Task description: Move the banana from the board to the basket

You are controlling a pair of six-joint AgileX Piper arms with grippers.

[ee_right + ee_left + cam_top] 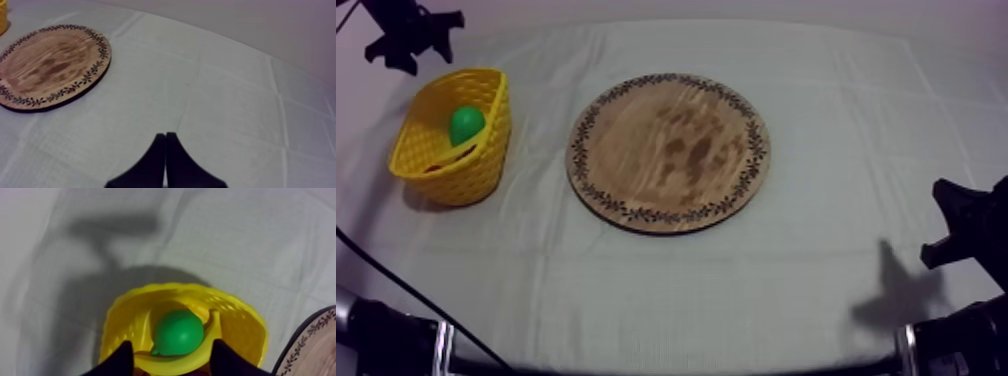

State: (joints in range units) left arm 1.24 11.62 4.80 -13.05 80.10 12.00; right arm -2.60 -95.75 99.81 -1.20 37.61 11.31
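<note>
Lying inside the yellow basket (448, 140), a curved yellow shape that looks like the banana (212, 338) hugs the basket's inner wall; it is hard to tell apart from the plastic. A green pear (177, 333) rests against it in the basket. Left gripper (172, 343) hovers directly over the basket, fingers (122, 360) spread, nothing between them. Wooden board (671, 150) lies flat on the cloth (816, 280) just beside the basket. Right gripper (165, 137) sits well apart from the basket, beyond the board, low over the cloth, fingers pressed together into a narrow wedge.
</note>
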